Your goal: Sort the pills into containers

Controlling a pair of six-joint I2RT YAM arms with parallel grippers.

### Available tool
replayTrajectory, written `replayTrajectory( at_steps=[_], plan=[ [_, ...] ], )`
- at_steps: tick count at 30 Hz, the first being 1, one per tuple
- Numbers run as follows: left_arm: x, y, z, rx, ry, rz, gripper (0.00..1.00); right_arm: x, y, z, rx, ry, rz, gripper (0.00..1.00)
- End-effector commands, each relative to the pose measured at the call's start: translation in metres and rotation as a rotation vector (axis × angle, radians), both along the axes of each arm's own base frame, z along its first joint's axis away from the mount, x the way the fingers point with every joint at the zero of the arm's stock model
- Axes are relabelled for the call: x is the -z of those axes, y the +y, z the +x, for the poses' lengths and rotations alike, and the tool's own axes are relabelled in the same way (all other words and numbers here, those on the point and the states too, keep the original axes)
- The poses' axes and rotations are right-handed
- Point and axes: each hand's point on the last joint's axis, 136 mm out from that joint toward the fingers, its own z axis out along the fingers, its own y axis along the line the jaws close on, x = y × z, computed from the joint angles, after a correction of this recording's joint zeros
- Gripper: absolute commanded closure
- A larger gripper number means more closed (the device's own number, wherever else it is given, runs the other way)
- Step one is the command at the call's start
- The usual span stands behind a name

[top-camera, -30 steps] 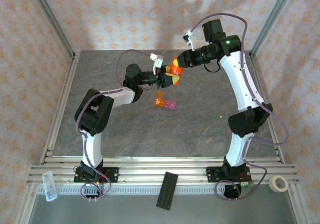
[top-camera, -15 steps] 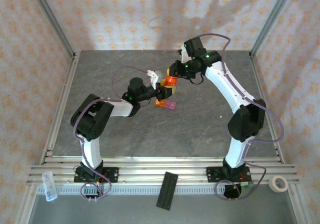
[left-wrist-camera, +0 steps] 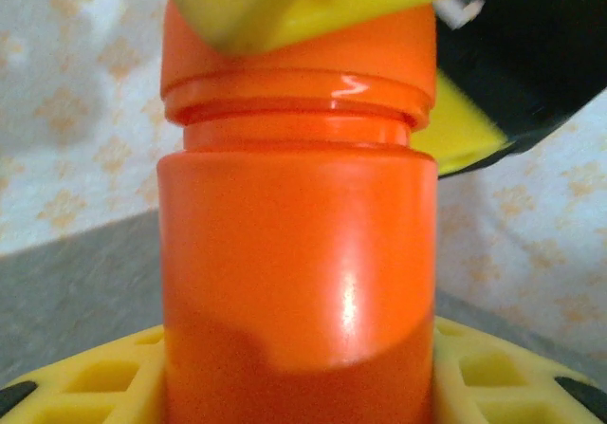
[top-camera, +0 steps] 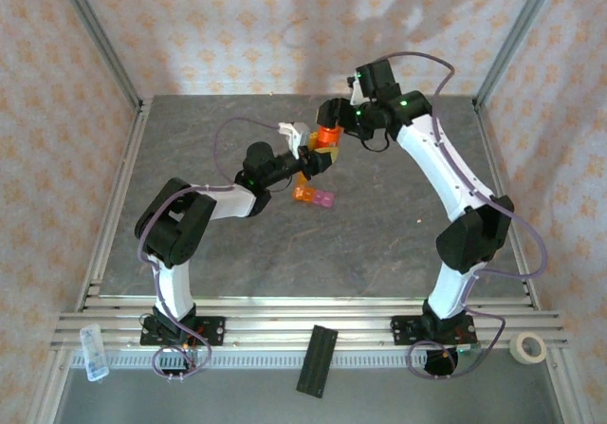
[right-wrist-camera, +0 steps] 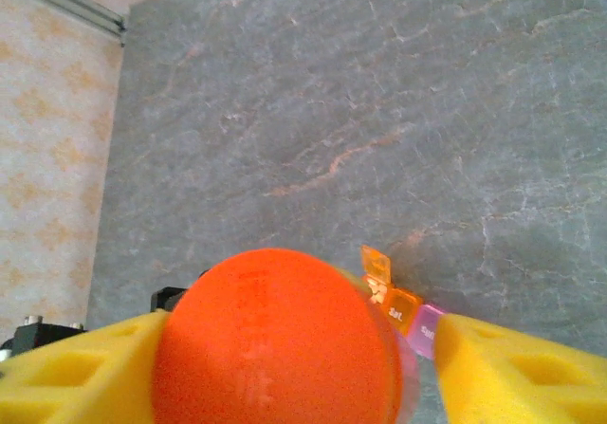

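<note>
My left claw [top-camera: 311, 158] is clenching the orange bottle [left-wrist-camera: 294, 253] up off the worktop [top-camera: 398, 244], my right claw [right-wrist-camera: 303, 367] is sitting loose around its cap [right-wrist-camera: 275, 339] with a gap on one side, and the containers [top-camera: 315, 197] are lying on the worktop nearby.

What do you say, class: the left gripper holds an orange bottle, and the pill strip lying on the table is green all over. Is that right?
Not quite. The pill strip is orange at one end and pink-purple at the other, not green; the top external view shows it. The rest stands: the left gripper holds the orange bottle, and the strip lies on the table.
</note>
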Motion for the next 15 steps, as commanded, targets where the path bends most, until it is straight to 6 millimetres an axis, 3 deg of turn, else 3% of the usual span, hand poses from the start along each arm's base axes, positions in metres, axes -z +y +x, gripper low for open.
replayTrajectory(
  at_steps=[1, 3, 7, 15],
  plan=[
    [-0.052, 0.001, -0.007, 0.065, -0.135, -0.103, 1.0, -0.038, -0.017, -0.012, -0.006, -0.074, 0.021, 0.21],
    [-0.043, -0.002, -0.005, 0.097, -0.108, -0.102, 1.0, -0.047, -0.024, -0.015, -0.016, -0.106, 0.018, 0.18],
    [-0.05, -0.008, -0.011, 0.176, -0.096, -0.115, 1.0, -0.057, -0.036, -0.018, -0.048, -0.16, 0.011, 0.18],
    [-0.063, -0.021, -0.023, 0.349, -0.036, -0.143, 1.0, -0.078, -0.028, -0.038, -0.248, -0.312, -0.013, 0.17]
  ],
)
